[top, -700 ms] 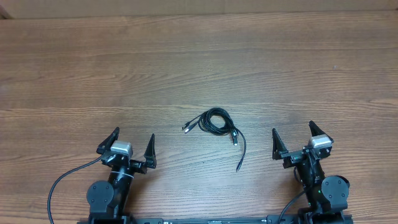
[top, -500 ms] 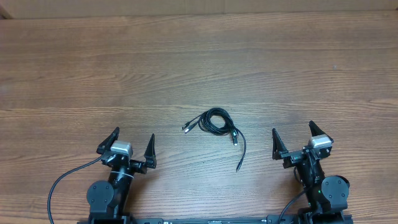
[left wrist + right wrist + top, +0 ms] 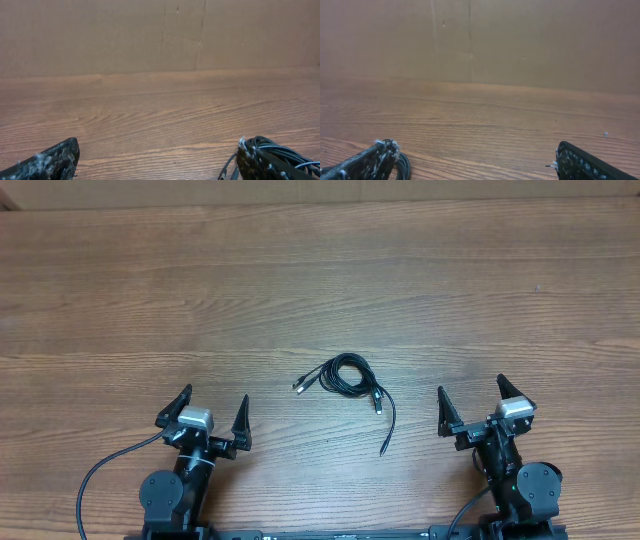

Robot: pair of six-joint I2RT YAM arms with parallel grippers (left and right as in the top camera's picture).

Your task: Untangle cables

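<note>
Cables [image 3: 347, 376] are lying on the bare tabletop [image 3: 150, 300] in a small tight coil, roughly midway between the two arms and ahead of both, toward the far side. Left end effector [image 3: 216, 393] is sitting with its fingers spread wide, holding nothing; the coil is lying forward and to its right. Right end effector [image 3: 470, 384] is likewise spread and empty; the coil is lying forward and to its left. Neither is touching the cables.

The spacing is looking near equal, the right arm perhaps marginally nearer. A loose tail [image 3: 388, 425] is running from the coil's right side back toward the robot, its long axis near enough front to back, and its tip is ending closer to the right arm. A short end with a plug [image 3: 300, 385] is poking out on the coil's left side, facing the left arm.

Judgement: the opening reach is suiting a split – right arm taking the tail, left arm taking the plug end or coil
</note>
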